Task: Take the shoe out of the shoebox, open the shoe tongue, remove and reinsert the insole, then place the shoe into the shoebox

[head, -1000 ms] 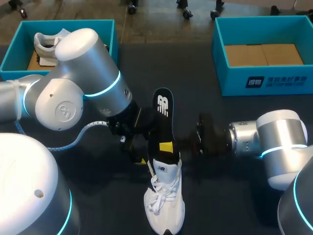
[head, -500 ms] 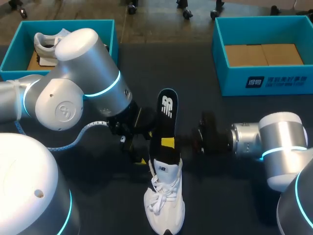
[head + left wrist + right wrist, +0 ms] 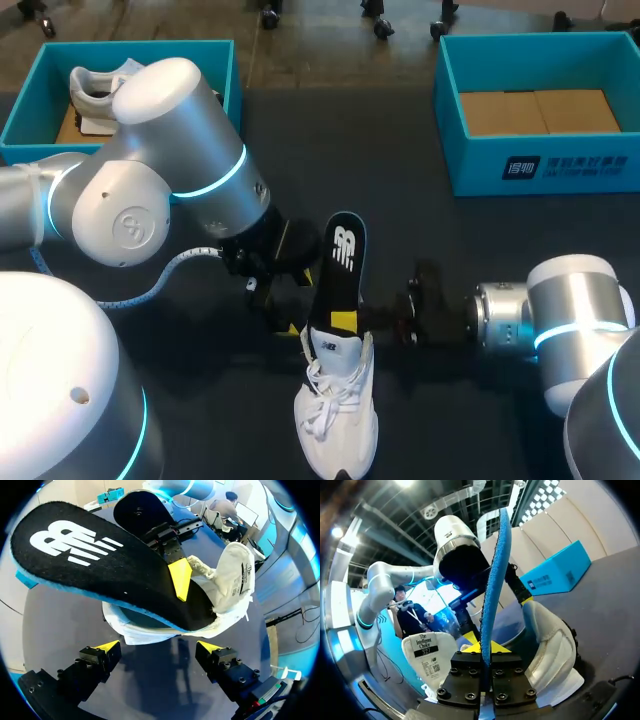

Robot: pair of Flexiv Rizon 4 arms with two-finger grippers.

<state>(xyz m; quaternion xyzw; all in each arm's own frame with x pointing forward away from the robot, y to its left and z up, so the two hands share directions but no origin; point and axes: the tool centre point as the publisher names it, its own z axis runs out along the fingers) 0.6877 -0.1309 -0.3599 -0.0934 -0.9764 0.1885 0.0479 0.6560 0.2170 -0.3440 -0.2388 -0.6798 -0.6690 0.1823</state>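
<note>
The right gripper (image 3: pixel 486 649) is clamped on the insole (image 3: pixel 494 575); both fingers press its thin edge from two sides. The black insole stands steeply, its lower end already inside the opening of the white shoe (image 3: pixel 338 415). The shoe lies on the dark table (image 3: pixel 450 420) in the lower middle of the head view, with its toe toward the bottom edge.

The left gripper (image 3: pixel 159 647) has its fingers wide apart and holds nothing. It waits just beside the shoe's heel, on the left side in the head view.

I think this is the main danger: nothing holds the shoe. If the right arm pushes the insole down, the shoe may slide or tip over instead of taking it in. The soft front end could also fold inside the shoe, or the tongue could fall back across the opening. The grip is only on the edge, so it may slip.

The blue shoebox (image 3: pixel 540 110) at the upper right is well apart.
</note>
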